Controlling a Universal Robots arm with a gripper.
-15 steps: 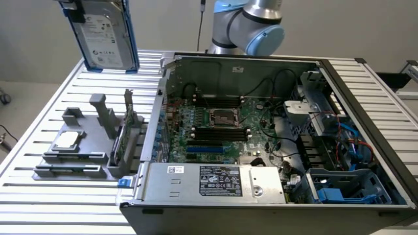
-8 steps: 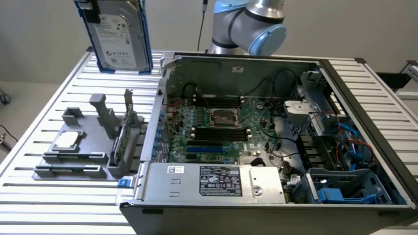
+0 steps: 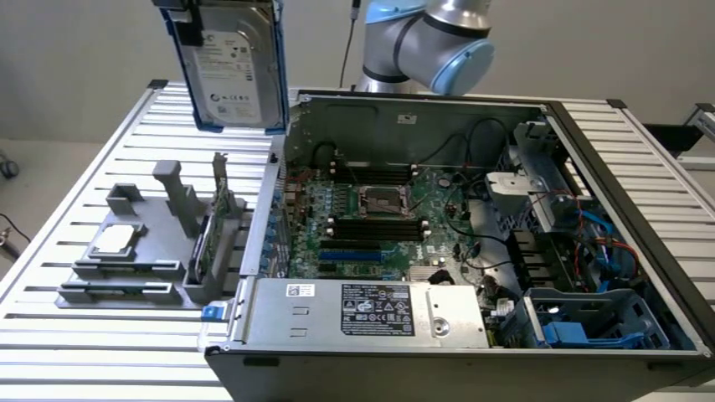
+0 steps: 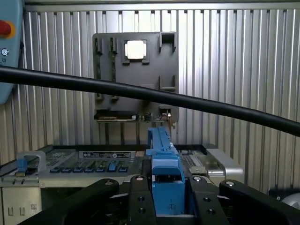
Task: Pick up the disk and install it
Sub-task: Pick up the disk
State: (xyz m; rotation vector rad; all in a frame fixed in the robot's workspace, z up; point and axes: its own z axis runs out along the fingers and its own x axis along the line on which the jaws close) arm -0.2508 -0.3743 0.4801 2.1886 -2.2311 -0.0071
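Clamping the disk [image 3: 233, 71] (upright), gripper [image 4: 168, 198] aloft

the disk [image 3: 233, 71] hangs above the table [image 3: 112, 352], where a holder [image 3: 117, 293] sits beside the case [image 3: 369, 126].

The exterior view's upper edge cuts off the top of the silver-grey metal disk in blue plastic rails [image 3: 233, 79] I hold; its white label's [image 3: 223, 52] print is too small for me to read; a black cable [image 4: 140, 93] hides a strip of the grey plastic tray [image 4: 140, 70].
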